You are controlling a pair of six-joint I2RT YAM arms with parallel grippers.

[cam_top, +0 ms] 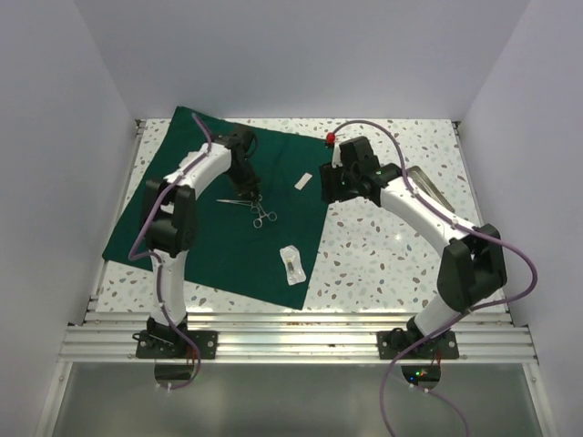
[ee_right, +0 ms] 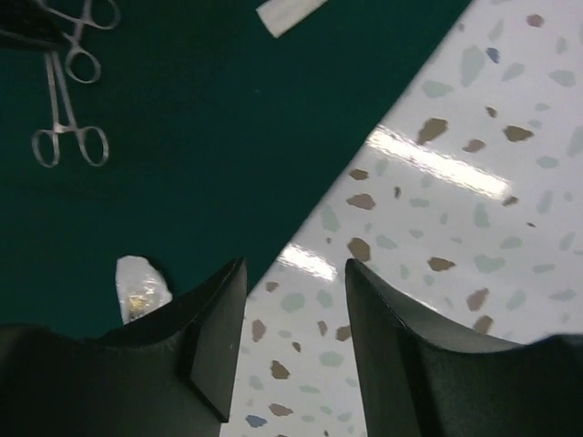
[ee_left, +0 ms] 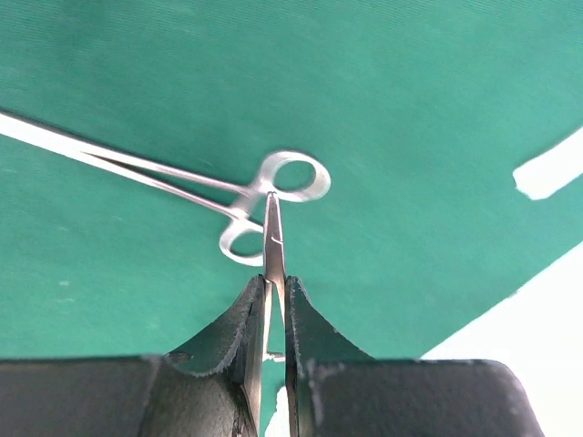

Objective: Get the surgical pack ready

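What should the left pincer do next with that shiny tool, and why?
Probably lift it a little, straight up. The left pincer is shut on a thin steel tool whose tip lies by the forceps on the green drape, so sliding could drag them.

Lab test booth: plain white walls (cam_top: 301, 55), speckled tabletop (cam_top: 383, 255), aluminium mounting rail (cam_top: 291, 342) at near edge.

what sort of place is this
Probably a robot test cell staged for surgical prep, not a real theatre: plain white walls box in a speckled table, and a dark green drape on it carries steel forceps and a small clear packet.
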